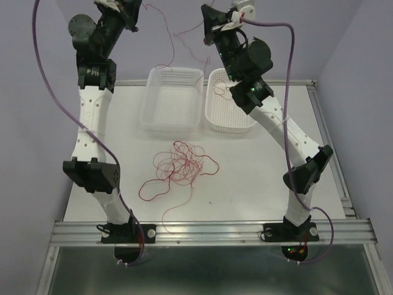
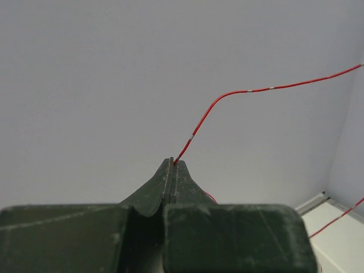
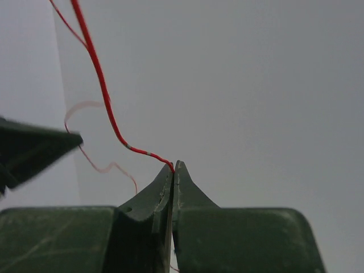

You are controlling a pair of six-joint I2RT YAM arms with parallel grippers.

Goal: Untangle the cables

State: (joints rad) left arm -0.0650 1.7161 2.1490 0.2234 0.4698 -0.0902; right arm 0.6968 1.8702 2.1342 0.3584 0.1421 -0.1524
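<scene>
A tangle of thin red cables lies on the white table, with loose ends trailing toward the front. Both arms are raised high at the back. My left gripper is shut on a point partway along one red cable, pinched at its fingertips. My right gripper is shut on a red cable, also pinched at the very tips. Thin red strands hang between and below the two grippers, down toward the baskets.
Two white mesh baskets stand at the back of the table, a larger left one and a right one with a red cable piece in it. A blurred dark green shape shows left of my right gripper.
</scene>
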